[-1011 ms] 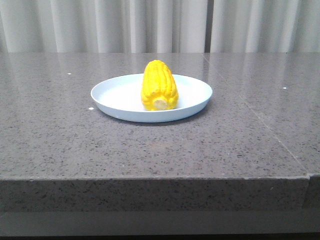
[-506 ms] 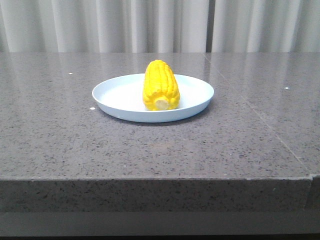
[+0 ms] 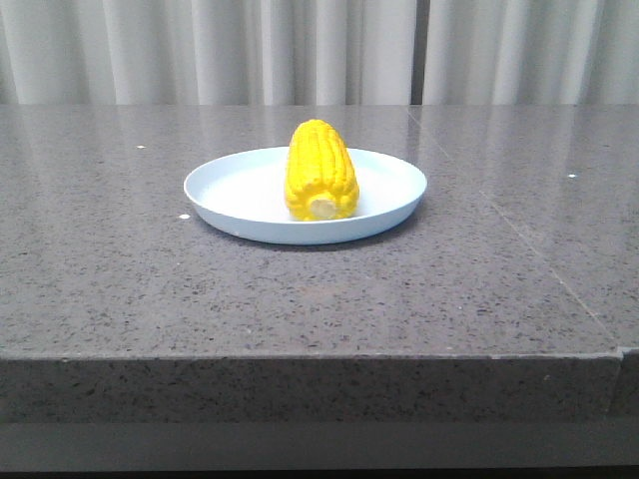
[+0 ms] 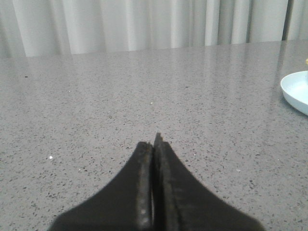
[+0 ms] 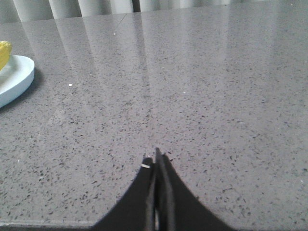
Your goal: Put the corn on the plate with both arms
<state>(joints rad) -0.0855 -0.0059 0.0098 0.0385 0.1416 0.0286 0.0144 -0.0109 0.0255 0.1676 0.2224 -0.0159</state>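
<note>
Nothing moved; left pincer (image 4: 153, 144), right pincer (image 5: 155, 161) closed, empty, above table (image 3: 449, 289).

The right claw (image 5: 156, 161) has its two black fingers (image 5: 166, 192) pressed together, holding nothing, low over the speckled grey table (image 5: 202, 96). Well away from it to one side sits the pale blue plate (image 5: 14, 79), cut off by the frame edge, with a sliver of yellow corn (image 5: 4, 53) on it.

Grey speckled stone table (image 3: 319, 299), pale curtains (image 3: 200, 50) behind
</note>
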